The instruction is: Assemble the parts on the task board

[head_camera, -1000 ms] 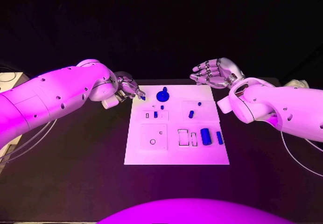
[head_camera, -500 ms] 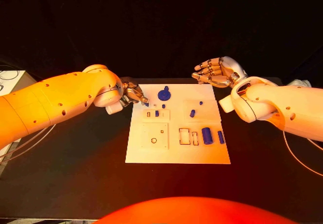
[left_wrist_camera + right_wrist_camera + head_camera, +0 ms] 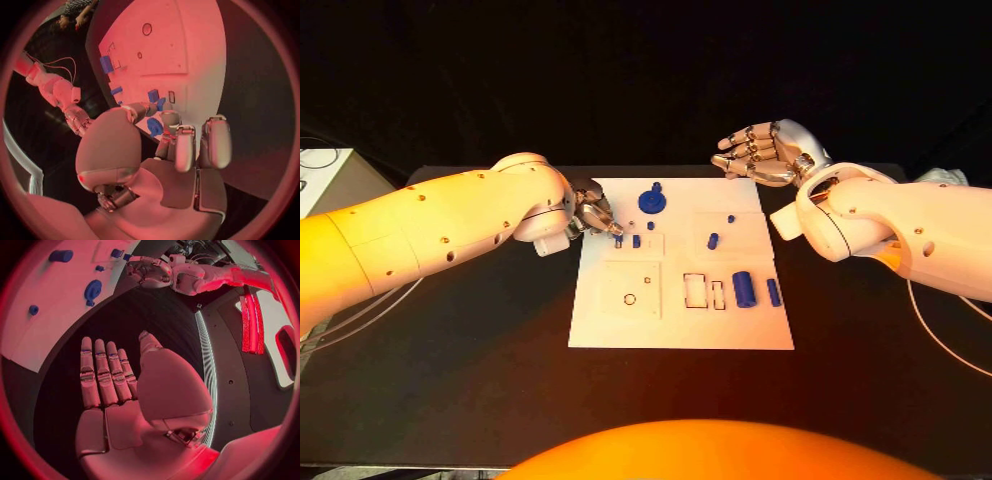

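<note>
Left hand [image 3: 594,214] has moved over the flat white task board [image 3: 681,320]; fingers curled.

Left hand [image 3: 596,214] over task board [image 3: 681,330], pinching part [image 3: 619,241].

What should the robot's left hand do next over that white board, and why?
Probably lower the left hand a touch: its fingertips seem to pinch a small blue part just above the white task board, near a small blue upright piece.
</note>
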Controlling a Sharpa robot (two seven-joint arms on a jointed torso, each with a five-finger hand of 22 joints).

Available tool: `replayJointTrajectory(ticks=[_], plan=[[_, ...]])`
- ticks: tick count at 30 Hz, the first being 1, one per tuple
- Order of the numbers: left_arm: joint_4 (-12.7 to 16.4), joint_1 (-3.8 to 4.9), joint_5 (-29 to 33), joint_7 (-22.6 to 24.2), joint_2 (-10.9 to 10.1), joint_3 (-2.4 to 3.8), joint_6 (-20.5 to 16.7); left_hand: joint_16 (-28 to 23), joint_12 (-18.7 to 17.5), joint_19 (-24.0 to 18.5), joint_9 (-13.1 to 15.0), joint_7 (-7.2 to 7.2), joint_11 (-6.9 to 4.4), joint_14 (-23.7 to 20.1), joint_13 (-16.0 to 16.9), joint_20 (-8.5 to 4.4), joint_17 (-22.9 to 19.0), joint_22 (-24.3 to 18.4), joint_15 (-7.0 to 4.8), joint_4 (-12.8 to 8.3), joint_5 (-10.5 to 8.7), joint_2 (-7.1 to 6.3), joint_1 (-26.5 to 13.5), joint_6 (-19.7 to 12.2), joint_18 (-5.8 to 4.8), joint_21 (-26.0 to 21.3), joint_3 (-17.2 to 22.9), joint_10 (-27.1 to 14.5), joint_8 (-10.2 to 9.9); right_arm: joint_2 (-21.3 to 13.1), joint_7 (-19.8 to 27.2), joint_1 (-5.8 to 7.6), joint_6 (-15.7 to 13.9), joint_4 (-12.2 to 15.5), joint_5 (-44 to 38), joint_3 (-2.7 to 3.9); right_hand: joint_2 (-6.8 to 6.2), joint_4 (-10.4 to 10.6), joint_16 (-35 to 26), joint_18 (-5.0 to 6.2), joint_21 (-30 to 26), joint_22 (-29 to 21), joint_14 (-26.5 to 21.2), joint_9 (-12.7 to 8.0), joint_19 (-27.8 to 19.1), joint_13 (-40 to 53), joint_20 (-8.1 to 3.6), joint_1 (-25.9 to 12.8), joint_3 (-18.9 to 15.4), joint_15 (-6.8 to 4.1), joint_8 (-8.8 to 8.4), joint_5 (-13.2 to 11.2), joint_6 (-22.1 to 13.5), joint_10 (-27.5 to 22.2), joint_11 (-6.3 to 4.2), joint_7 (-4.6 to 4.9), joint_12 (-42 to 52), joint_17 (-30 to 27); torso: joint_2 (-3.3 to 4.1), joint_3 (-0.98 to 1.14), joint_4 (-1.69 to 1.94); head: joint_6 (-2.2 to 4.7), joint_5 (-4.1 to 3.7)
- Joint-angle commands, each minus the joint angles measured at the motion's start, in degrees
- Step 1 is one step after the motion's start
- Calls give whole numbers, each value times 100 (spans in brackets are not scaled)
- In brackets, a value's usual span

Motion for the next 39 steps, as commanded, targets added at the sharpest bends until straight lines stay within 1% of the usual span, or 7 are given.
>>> replayJointTrajectory(ticks=[1, 7, 13, 19, 23, 33, 39], plan=[[14, -7, -228, -27, 19, -2, 51, 39, 30, 44, 10, -2, -10, 554, 4, -7, 1314, 16, -36, -1085, 17, 57, 1, 53, -39, 37, 1062, 34, 11, 5, 37, 0, 77, 0, -8, 3, -17, 2, -26, 30, -12, -7, 12, -7, -31, 1, -9, 9, 42, 41, -33, 24, 51, 39, 1, 325, -21, -7, -1, 1, 11, -18, -6], [-20, -15, -326, -16, 50, -9, 133, 38, 27, 45, 11, -4, -12, 554, -2, -9, 1312, 17, -38, -1093, 21, 54, -3, 55, -39, 38, 1069, 34, 11, 9, 38, 0, 81, -1, -8, 3, -17, 2, -29, 30, -13, -11, 14, -8, -33, 0, -9, 7, 44, 42, -34, 25, 52, 42, 1, 326, -25, -11, 0, -8, 12, -18, -7], [-88, -24, -363, -13, 80, -14, 214, 37, 22, 33, 11, -4, -12, 554, -10, -10, 1311, -2, -38, -1095, 21, 53, -6, 56, -34, 29, 1071, 30, 11, 14, 38, -1, 84, -6, -8, 3, -17, 2, -29, 30, -13, -11, 14, -8, -33, 0, -9, 7, 44, 42, -34, 25, 52, 42, 1, 326, -25, -11, -4, -6, 2, -24, 3], [-135, -27, -385, -9, 90, -16, 323, 42, 20, 38, 11, -5, -12, 556, -12, -11, 1319, 6, -39, -1099, 20, 50, -9, 55, -36, 33, 1073, 29, 10, 16, 38, -1, 85, -10, -8, 3, -17, 2, -29, 30, -13, -11, 14, -8, -33, 0, -9, 7, 44, 42, -34, 25, 52, 42, 1, 326, -25, -11, 1, -8, 8, -39, -2], [-155, -27, -388, -9, 100, -16, 390, 44, 12, 22, 11, -5, -13, 558, -26, -12, 1324, -18, -40, -1104, 18, 46, -11, 55, -31, 22, 1075, 22, 10, 17, 38, -1, 85, -12, -8, 3, -17, 2, -29, 30, -13, -11, 14, -8, -33, 0, -9, 7, 44, 42, -34, 25, 52, 42, 1, 326, -25, -11, -1, -5, 9, -43, -6], [-224, -32, -389, 14, 146, -17, 421, 42, 6, 15, 11, -5, -13, 556, -33, -12, 1319, -29, -40, -1108, 15, 45, -14, 55, -28, 17, 1077, 17, 9, 22, 40, -1, 86, -13, -8, 3, -17, 2, -29, 30, -13, -11, 14, -8, -33, 0, -9, 7, 44, 42, -34, 25, 52, 42, 1, 326, -25, -11, 1, -6, 4, -49, -10], [-226, -34, -389, 29, 160, -17, 418, 42, 6, 15, 11, -5, -13, 556, -33, -12, 1319, -29, -40, -1108, 15, 45, -14, 55, -28, 17, 1077, 17, 9, 21, 39, -1, 86, -14, -8, 3, -17, 2, -29, 30, -13, -11, 14, -8, -33, 0, -9, 7, 44, 42, -34, 25, 52, 42, 1, 326, -25, -11, 1, -1, 3, -59, -12]])
